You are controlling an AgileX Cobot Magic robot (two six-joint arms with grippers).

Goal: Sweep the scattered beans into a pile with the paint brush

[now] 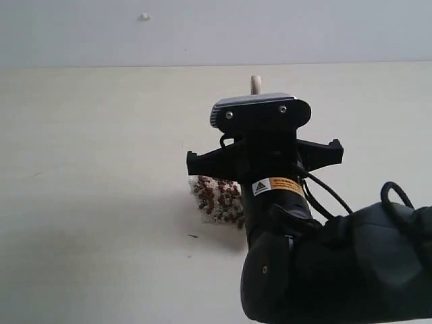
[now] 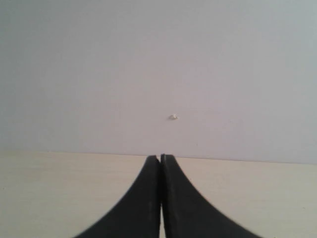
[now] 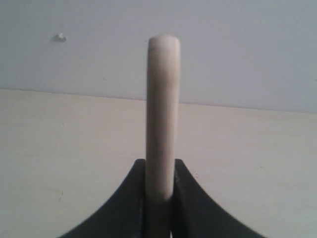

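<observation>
Bulking black at the lower right of the exterior view, the right arm point(image 1: 337, 270) lies closest to the lens, with a looped cable point(image 1: 324, 192) along its wrist and a yellow warning label point(image 1: 277, 185) below the silver-topped wrist camera point(image 1: 260, 111); from this side the arm hides its own fingertips, and only the rounded tip of the paint brush point(image 1: 256, 85) pokes up over the camera housing; the right wrist view settles the grip, showing the right gripper point(image 3: 159, 171) pinching the pale wooden handle between its two black fingers point(image 3: 126, 203), the handle standing straight out from them with its rounded end toward the wall point(image 3: 237, 49); bristles and metal band are out of sight in every view; the beans point(image 1: 219, 199) sit on the cream table point(image 1: 88, 202) in one tight reddish-brown cluster mixed with whitish crumbs, just beside the right arm's wrist on its left in the exterior view, their right edge hidden behind the arm; a small dark fleck point(image 1: 193, 235) lies on the table a little apart from the cluster, nearer the camera; the left gripper point(image 2: 161, 166) shows only in its own wrist view, fingers pressed flat together with nothing between them, pointing over the table toward the wall, where a tiny white speck point(image 2: 173, 117) sits.
</observation>
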